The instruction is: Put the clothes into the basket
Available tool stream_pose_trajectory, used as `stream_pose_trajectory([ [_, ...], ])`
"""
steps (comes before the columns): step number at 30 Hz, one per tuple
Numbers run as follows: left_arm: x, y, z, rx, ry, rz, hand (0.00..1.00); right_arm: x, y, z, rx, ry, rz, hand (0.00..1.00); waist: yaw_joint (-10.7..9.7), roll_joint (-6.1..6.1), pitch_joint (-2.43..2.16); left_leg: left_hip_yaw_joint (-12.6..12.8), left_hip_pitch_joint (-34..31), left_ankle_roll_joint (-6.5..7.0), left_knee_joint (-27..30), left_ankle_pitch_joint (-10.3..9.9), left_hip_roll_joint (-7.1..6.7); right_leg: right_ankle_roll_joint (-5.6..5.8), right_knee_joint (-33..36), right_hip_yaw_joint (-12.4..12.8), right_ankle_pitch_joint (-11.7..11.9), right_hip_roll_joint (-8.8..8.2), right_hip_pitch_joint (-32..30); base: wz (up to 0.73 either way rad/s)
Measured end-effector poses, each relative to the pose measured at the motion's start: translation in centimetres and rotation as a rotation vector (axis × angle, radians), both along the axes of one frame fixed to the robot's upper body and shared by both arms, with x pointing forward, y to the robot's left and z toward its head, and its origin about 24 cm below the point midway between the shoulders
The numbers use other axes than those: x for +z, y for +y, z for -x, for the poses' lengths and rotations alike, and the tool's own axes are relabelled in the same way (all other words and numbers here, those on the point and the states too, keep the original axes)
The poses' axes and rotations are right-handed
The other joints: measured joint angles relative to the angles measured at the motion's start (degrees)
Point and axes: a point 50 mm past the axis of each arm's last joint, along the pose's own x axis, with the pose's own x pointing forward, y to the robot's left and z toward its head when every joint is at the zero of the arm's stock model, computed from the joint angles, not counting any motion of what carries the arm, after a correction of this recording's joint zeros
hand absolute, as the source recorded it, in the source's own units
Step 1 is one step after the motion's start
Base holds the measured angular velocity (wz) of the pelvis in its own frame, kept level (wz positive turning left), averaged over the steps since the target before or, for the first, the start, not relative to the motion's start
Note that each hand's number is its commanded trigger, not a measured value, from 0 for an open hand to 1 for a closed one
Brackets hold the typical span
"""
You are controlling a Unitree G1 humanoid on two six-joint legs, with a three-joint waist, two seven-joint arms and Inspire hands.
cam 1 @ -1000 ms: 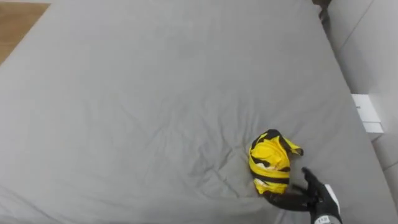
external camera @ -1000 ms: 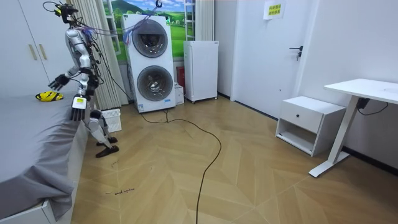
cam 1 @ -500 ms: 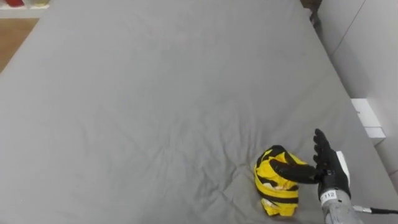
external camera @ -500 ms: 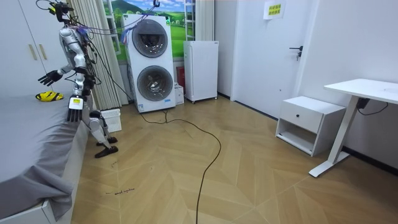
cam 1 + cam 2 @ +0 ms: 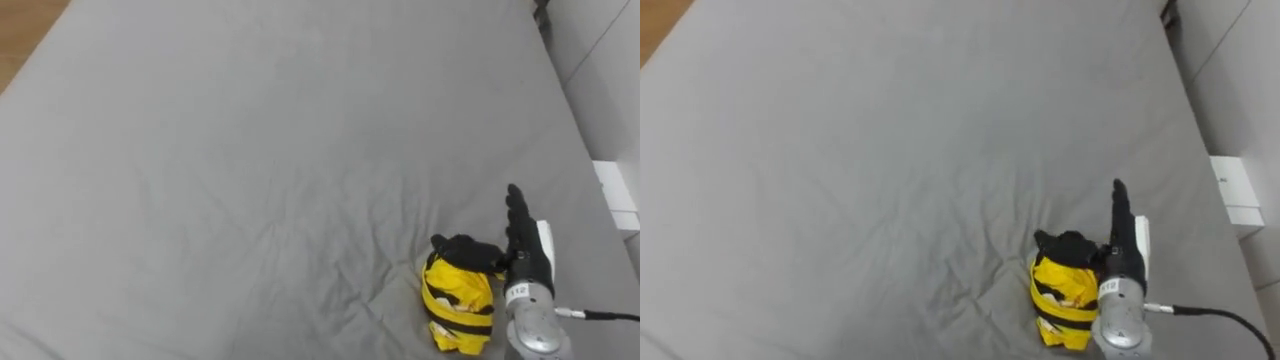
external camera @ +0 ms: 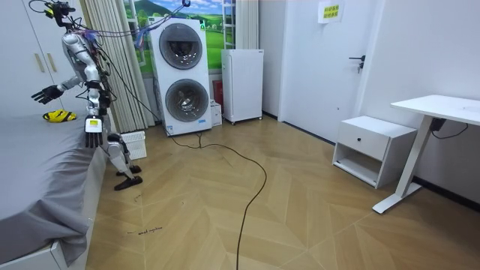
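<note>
While the robot stands at the edge of the bed (image 5: 250, 150), facing it, a bunched yellow and black garment (image 5: 458, 305) lies on the grey sheet near that edge. Its right hand (image 5: 527, 262) is stretched out over the bundle with the fingers straight and released, and the thumb reaches sideways across the top of the cloth; whether it touches I cannot tell. Its left hand (image 6: 91, 137) hangs at its side, fingers loose and holding nothing. A white basket (image 6: 135, 145) stands on the wooden floor just beside the robot's legs, by the bed.
</note>
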Motion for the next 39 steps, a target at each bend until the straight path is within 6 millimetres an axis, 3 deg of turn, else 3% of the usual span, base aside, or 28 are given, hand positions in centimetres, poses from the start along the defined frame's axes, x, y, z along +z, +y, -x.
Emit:
stream_pose_trajectory([
  [2,0.0,0.0,0.0,0.004,0.000,0.002,0.00,-1.3,-0.2,0.7,-0.011,0.071,0.000,0.00,0.7,0.19,0.13,-0.3,-0.3,0.11,0.1,0.1,-0.15,0.13,0.0,-0.5,0.1,-0.13,-0.2,0.14],
  [4,0.0,0.1,-0.1,-0.003,-0.002,0.001,0.00,-3.1,-0.8,2.2,-0.024,0.179,0.006,0.00,0.7,0.24,0.15,-2.3,-1.7,0.34,0.2,0.8,-0.86,0.17,0.0,-2.1,0.1,-0.68,-0.6,0.42],
  [9,-0.1,0.1,0.5,0.005,0.031,0.006,0.00,-4.2,-2.3,3.2,-0.047,0.274,0.037,0.00,1.2,0.28,0.06,-3.7,-3.6,0.52,1.3,1.1,-1.44,0.46,-0.8,-4.5,0.2,-1.16,-0.7,0.27],
  [13,-0.1,0.2,0.7,0.007,0.049,0.008,0.00,-5.0,-3.3,3.9,-0.067,0.353,0.055,0.00,1.5,0.53,0.07,-4.0,-4.4,0.61,2.4,1.2,-1.71,0.73,-1.3,-4.9,0.1,-1.19,-0.1,0.23],
  [14,-0.1,0.2,0.8,0.005,0.054,0.007,0.00,-5.1,-3.4,4.1,-0.067,0.363,0.059,0.79,1.5,0.64,0.09,-4.2,-4.3,0.66,2.5,1.2,-1.80,0.87,-1.8,-5.1,0.2,-1.13,0.3,0.23],
  [15,-0.1,0.3,1.0,-0.012,0.072,-0.002,0.00,-5.3,-3.7,4.5,-0.070,0.386,0.071,1.00,1.7,0.76,0.03,-4.2,-4.0,0.73,2.8,1.2,-1.98,1.09,-1.9,-5.3,0.1,-1.24,1.0,0.22],
  [22,0.0,0.9,1.1,-0.072,0.131,-0.037,0.00,-5.2,-6.4,6.5,-0.053,0.464,0.191,1.00,2.1,1.00,-0.13,-4.0,-3.8,0.98,2.9,1.4,-2.53,1.48,-3.1,-6.0,-0.1,-1.34,2.5,0.21],
  [23,0.1,1.0,1.0,-0.072,0.129,-0.038,0.00,-5.3,-6.6,6.9,-0.059,0.478,0.195,1.00,2.1,0.82,-0.42,-3.6,-3.6,1.03,2.7,1.4,-2.56,1.48,-3.5,-5.9,-0.1,-1.30,2.7,0.12],
  [31,0.0,0.8,0.5,-0.077,0.112,-0.028,0.00,-6.4,-6.2,9.3,-0.070,0.560,0.154,1.00,1.9,-0.03,-0.65,-2.4,-1.4,1.04,0.6,1.4,-2.26,1.48,-3.8,-4.1,-0.1,-1.10,3.6,-0.07],
  [36,0.0,0.7,0.0,-0.078,0.097,-0.027,0.00,-7.0,-5.2,9.7,-0.115,0.558,0.056,1.00,1.9,-0.84,-0.13,-1.7,1.3,1.03,-1.0,1.4,-2.02,1.48,-3.7,-0.8,-0.1,-0.92,4.6,-0.26],
  [38,0.1,0.6,-1.0,-0.085,0.066,-0.027,0.00,-6.9,-4.9,9.1,-0.118,0.541,0.024,1.00,1.9,-1.41,0.45,-0.7,1.6,1.03,-1.0,1.4,-1.93,1.47,-3.6,0.7,-0.1,-0.85,4.4,-0.22],
  [39,0.1,0.6,-1.1,-0.086,0.061,-0.027,0.00,-6.9,-4.9,9.1,-0.118,0.542,0.015,1.00,1.8,-1.49,0.49,-0.4,1.7,1.03,-1.0,1.4,-1.92,1.47,-3.6,1.2,-0.1,-0.84,4.4,-0.25],
])
